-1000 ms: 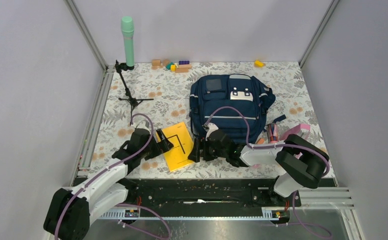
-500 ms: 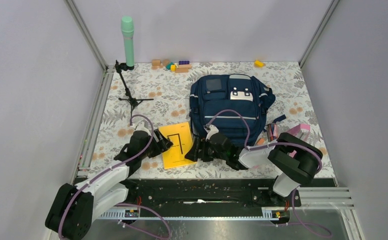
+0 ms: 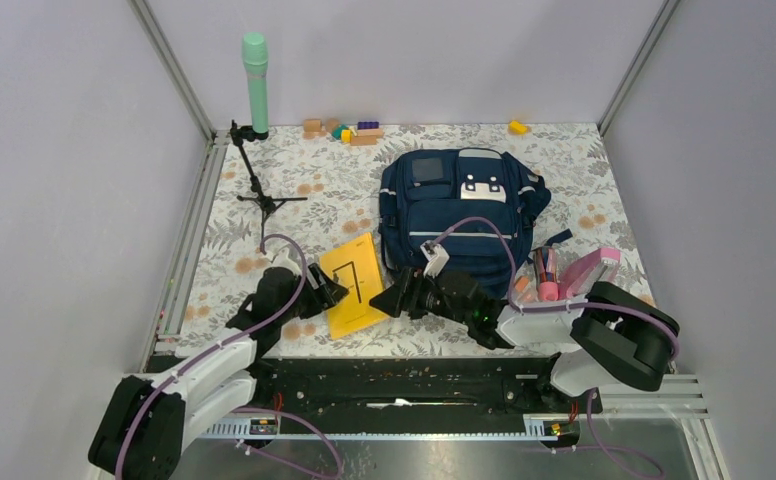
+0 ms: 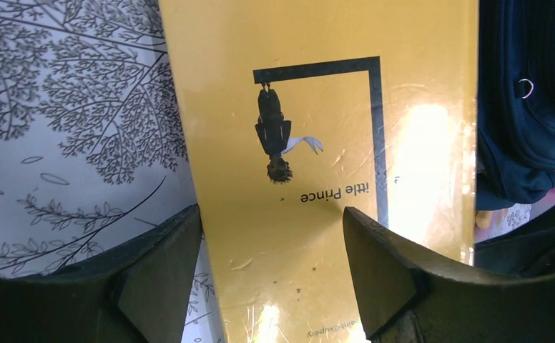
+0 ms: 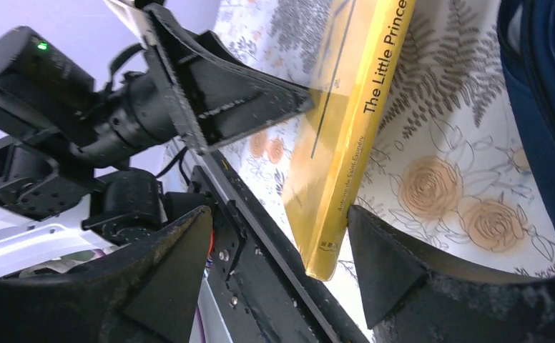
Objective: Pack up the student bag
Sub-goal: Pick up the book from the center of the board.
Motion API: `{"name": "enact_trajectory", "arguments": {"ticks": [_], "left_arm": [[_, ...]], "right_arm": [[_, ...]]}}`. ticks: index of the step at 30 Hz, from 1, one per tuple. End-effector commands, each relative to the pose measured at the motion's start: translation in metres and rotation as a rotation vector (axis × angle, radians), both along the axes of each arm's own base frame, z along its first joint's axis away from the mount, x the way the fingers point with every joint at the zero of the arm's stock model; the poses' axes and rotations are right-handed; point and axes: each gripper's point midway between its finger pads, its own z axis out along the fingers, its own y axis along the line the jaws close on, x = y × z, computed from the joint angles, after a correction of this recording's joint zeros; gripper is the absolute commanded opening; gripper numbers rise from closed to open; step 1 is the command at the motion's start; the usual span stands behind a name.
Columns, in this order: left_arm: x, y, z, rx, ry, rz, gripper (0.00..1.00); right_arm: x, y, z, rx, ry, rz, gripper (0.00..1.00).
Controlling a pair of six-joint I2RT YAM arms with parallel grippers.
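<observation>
Student bag (image 3: 461, 215) lies flat on the floral worktop (image 3: 294, 210), front side up, right of centre and nearer the far edge than the near one. Its white patch (image 3: 483, 187) sits toward the far end, and grey-white stripes cross the navy fabric. Dark straps trail off its right side.

Just off the bag's near left corner is a yellow book (image 3: 354, 283) with "The Little Prince" printed on its spine. The right wrist view shows it tilted, with the spine edge low over the worktop and the cover turned toward the left arm.

The left gripper (image 4: 272, 209) reaches the book from the left with its jaws apart. One finger sits at the book's outer long edge and the other over the cover. I cannot tell whether they actually pinch the book.

The right gripper (image 5: 280, 211) comes in low from the right with its jaws spread wide. The book's near end lies between them. One finger is close against the spine and the other is well clear of the cover, so it clamps nothing.

Near the right edge, beside the bag, lie some pens (image 3: 543, 268) and a pink case (image 3: 594, 265).

A small yellow block (image 3: 517, 127) and a cluster of coloured blocks (image 3: 349, 130) lie along the far edge. Toward the far left corner, a black tripod (image 3: 256, 185) carries an upright green cylinder (image 3: 255, 75).
</observation>
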Motion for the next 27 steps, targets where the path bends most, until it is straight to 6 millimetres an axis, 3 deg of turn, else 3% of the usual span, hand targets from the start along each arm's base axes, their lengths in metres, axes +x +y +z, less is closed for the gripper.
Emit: {"name": "enact_trajectory", "arguments": {"ticks": [1, 4, 8, 15, 22, 27], "left_arm": [[-0.008, -0.058, 0.058, -0.232, -0.1, -0.237, 0.68], [-0.004, -0.07, 0.069, -0.257, -0.134, -0.268, 0.68], [0.0, -0.082, 0.08, -0.276, -0.177, -0.306, 0.68], [0.002, -0.089, 0.087, -0.291, -0.215, -0.335, 0.68], [-0.003, -0.094, 0.092, -0.316, -0.233, -0.357, 0.68], [0.0, -0.103, 0.099, -0.333, -0.254, -0.375, 0.69]], "right_arm": [[0.008, 0.017, 0.069, 0.198, -0.15, -0.006, 0.75], [0.008, 0.015, 0.074, 0.197, -0.177, -0.004, 0.74], [0.011, 0.011, 0.062, 0.127, -0.193, -0.014, 0.68], [0.021, -0.004, 0.03, -0.043, -0.22, -0.055, 0.4], [0.015, 0.009, 0.049, 0.054, -0.226, -0.01, 0.0], [0.019, 0.002, 0.064, 0.011, -0.293, -0.021, 0.0]]}}
